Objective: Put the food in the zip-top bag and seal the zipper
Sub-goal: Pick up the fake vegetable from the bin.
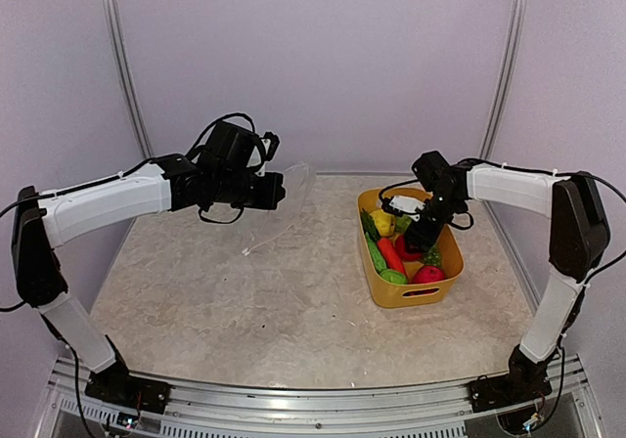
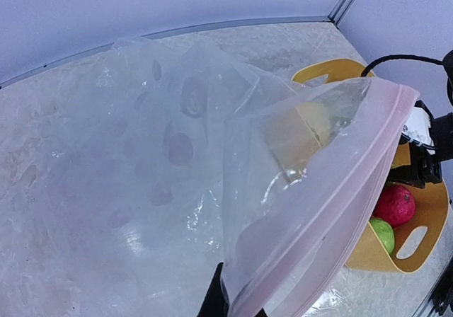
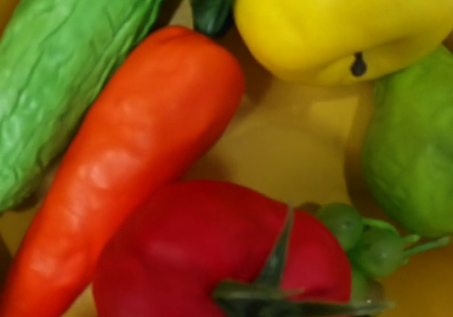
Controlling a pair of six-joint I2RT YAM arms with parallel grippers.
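Observation:
The clear zip-top bag (image 1: 284,208) hangs over the table, and my left gripper (image 1: 277,192) is shut on its edge. In the left wrist view the bag (image 2: 177,161) fills the frame. The pinkish zipper (image 2: 333,211) runs along its open mouth, with my left gripper (image 2: 235,308) pinching it at the bottom. My right gripper (image 1: 416,240) is down among the food in the yellow basket (image 1: 416,296), and its fingers do not show. Up close lie a red tomato (image 3: 205,253), a red pepper (image 3: 127,161), a green cucumber (image 3: 64,69), a yellow fruit (image 3: 333,27), a green fruit (image 3: 417,154) and grapes (image 3: 361,239).
The basket (image 2: 417,225) stands at the right of the marble tabletop (image 1: 245,301), with a red fruit (image 2: 393,204) and a green fruit (image 2: 382,233) showing in it. Purple walls with metal posts (image 1: 122,57) close in the back and sides.

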